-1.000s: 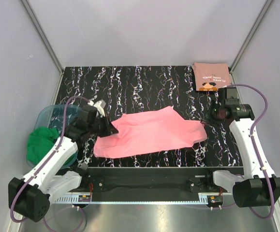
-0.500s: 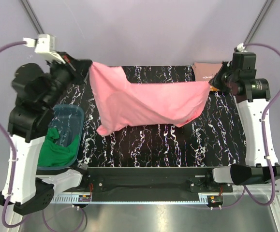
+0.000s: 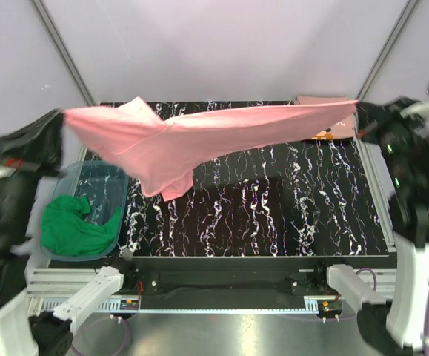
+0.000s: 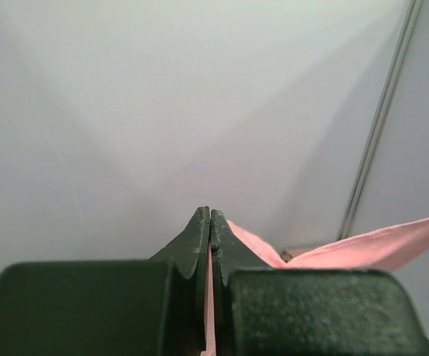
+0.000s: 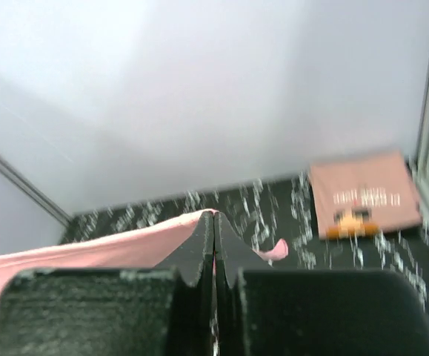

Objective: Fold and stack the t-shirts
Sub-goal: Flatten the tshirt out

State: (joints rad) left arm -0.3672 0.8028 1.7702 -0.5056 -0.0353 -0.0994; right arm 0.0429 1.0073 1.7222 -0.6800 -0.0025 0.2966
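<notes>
The bright pink t-shirt (image 3: 199, 137) hangs stretched in the air above the table, with a loose part sagging at its left-middle. My left gripper (image 3: 64, 117) is shut on its left end, high over the table's left edge. My right gripper (image 3: 358, 107) is shut on its right end at the back right. The left wrist view has pink cloth (image 4: 377, 248) pinched in the left gripper (image 4: 210, 215). The right wrist view has pink cloth (image 5: 88, 252) pinched in the right gripper (image 5: 214, 216). The salmon t-shirt (image 5: 362, 196) lies folded at the back right corner, largely hidden behind the pink one in the top view.
A clear blue bin (image 3: 99, 178) at the table's left edge holds green cloth (image 3: 70, 222). The black marbled table (image 3: 273, 208) is fenced by white walls and grey frame posts (image 3: 66, 55) at the back corners.
Both arms have risen and spread apart. The pink t-shirt has left the table and gone from a sagging drape to a taut horizontal span.
</notes>
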